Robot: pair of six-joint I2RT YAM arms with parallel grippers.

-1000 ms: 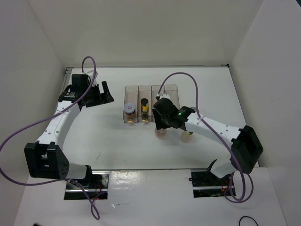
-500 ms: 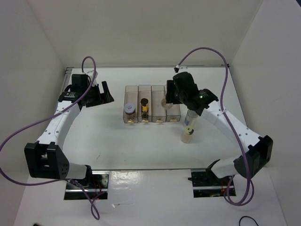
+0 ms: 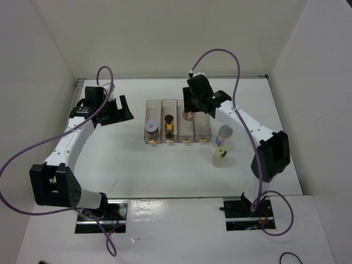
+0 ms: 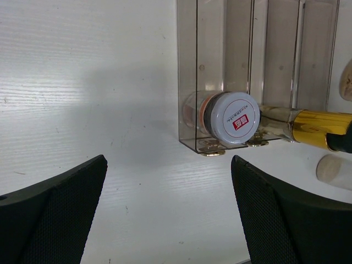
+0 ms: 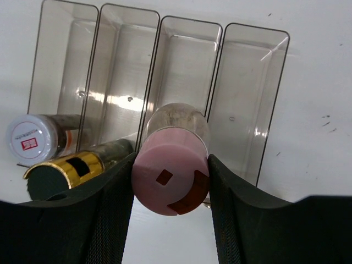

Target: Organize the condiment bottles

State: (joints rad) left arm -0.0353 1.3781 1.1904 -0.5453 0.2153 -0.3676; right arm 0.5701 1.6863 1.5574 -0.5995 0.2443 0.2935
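**Nearly in: the pink-lidded jar over the third slot**

We see the right gripper point(image 3: 188, 111) clenched on the pink-lidded spice jar point(image 5: 170, 181), one finger on each side of the lid. It holds the jar over the third slot point(image 5: 184, 66) of the clear four-slot tray point(image 5: 248, 104). The jar is still well above the slot floor.

The white-lidded jar point(image 4: 236, 118) lies in the first slot and the gold-capped bottle point(image 5: 60, 176) in the second. The grey-lidded jar point(image 3: 225, 132) and the yellow-green-lidded jar point(image 3: 220, 154) stand on the table, right of the tray.

The left gripper point(image 4: 170, 203) hangs with its jaws spread wide and empty, to the left of the tray.

Our main worry is width. The fingers flank the jar, and together they look broader than the slot, so a descent could land them on the partitions. A slightly off-centre jar could catch a wall and tip askew. The left finger sits close to the gold cap and may nudge that bottle. The tray looks light, so any sideways push could slide it. Letting go too high might leave the jar rolling or lying crooked.
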